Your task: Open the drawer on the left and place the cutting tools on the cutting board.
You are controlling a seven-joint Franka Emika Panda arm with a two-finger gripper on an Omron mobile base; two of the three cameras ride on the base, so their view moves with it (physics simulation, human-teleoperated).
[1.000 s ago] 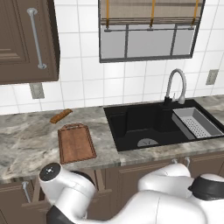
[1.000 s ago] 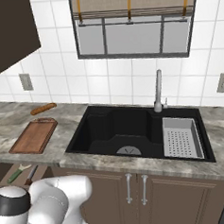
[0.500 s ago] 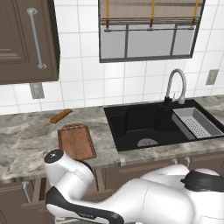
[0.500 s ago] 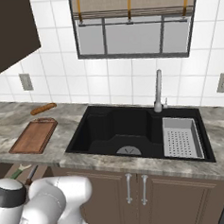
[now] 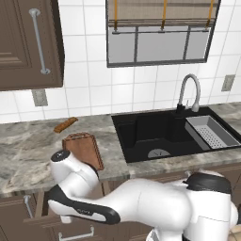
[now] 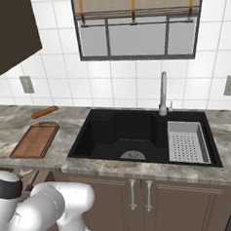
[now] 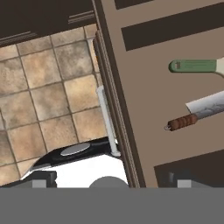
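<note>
Above end effector, perhaps: drawer handle.

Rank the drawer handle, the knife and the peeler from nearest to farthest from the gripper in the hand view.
1. Drawer handle: just above the gripper.
2. Knife: to the right, inside the drawer.
3. Peeler: beyond the knife, upper right.

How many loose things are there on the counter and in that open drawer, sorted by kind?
Cutting tools in the open drawer: 2, a green-handled peeler and a brown-handled knife
Cutting boards on the counter: 1, the reddish-brown cutting board
Bread sticks: 1, the orange-brown bread stick behind the board
Total: 4
</note>
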